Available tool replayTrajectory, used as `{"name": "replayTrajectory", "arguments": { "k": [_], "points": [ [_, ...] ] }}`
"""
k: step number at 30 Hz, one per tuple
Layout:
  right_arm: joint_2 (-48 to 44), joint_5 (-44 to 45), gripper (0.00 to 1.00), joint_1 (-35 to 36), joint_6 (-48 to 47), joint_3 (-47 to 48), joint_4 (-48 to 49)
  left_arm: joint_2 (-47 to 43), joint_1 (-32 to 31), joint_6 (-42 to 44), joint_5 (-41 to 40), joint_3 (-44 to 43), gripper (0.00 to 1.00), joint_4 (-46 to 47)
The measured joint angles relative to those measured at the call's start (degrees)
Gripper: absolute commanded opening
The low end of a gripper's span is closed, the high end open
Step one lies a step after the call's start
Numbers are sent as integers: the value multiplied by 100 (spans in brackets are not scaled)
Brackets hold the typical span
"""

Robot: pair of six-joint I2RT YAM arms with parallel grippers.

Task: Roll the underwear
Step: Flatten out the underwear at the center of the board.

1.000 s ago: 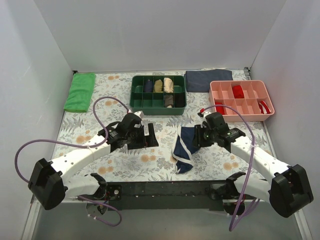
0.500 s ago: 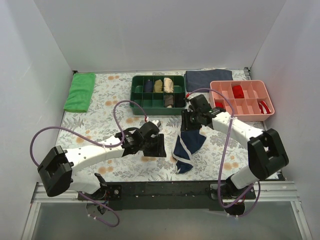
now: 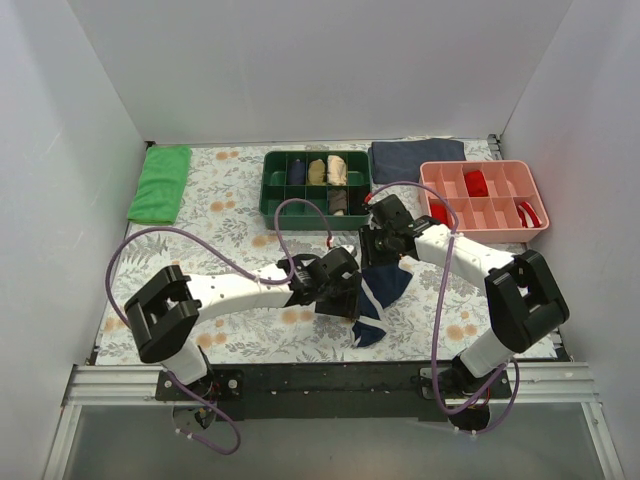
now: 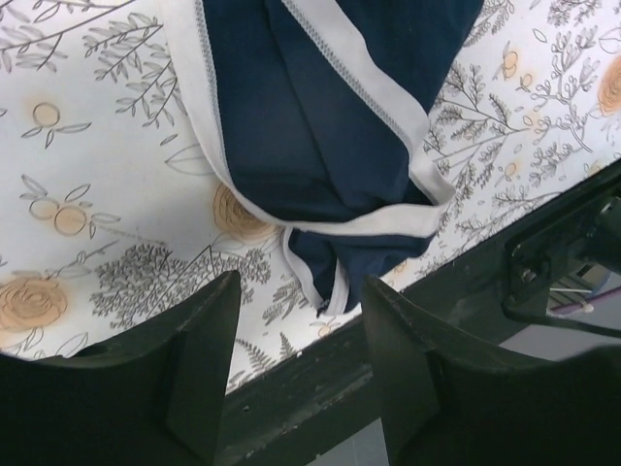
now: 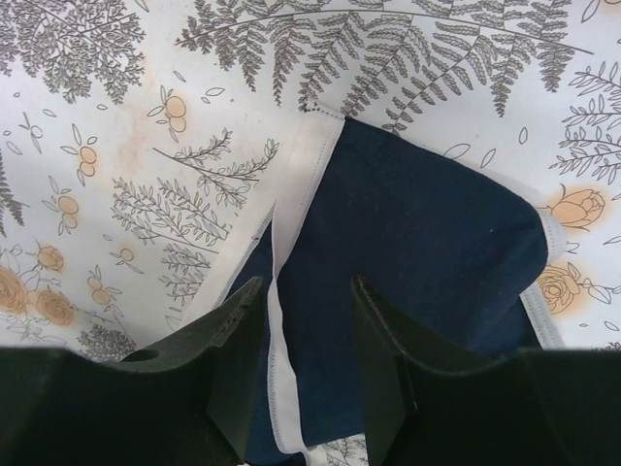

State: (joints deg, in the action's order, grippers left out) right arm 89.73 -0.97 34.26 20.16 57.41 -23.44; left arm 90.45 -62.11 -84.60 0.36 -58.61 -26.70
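Hovering over the underwear [image 3: 378,290], both arms seem to be readying the first fold of the roll. It lies crumpled on the tabletop [image 3: 180,200] in front of the tray [image 3: 267,200]. The left gripper [image 4: 301,291], half-wide, is at the end farthest from the tray; the right gripper [image 5: 307,291], half-wide, is over the nearer end. Neither holds anything. Next, each likely must pinch a piped edge and flatten the cloth.

top: high, looks down on table [image 3: 220,195] | wrists: close, slanting down | shared: underwear [image 3: 380,288]
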Motion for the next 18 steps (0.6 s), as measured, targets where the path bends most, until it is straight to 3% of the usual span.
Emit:
{"name": "replayTrajectory", "arguments": {
  "k": [13,18],
  "points": [
    [101,55,49,-2,-7,-70,68,852,-92,-4,-345,-411,50,-98],
    [144,-68,50,-2,-39,-105,98,970,-92,-92,-629,-516,38,-203]
  ]
}}
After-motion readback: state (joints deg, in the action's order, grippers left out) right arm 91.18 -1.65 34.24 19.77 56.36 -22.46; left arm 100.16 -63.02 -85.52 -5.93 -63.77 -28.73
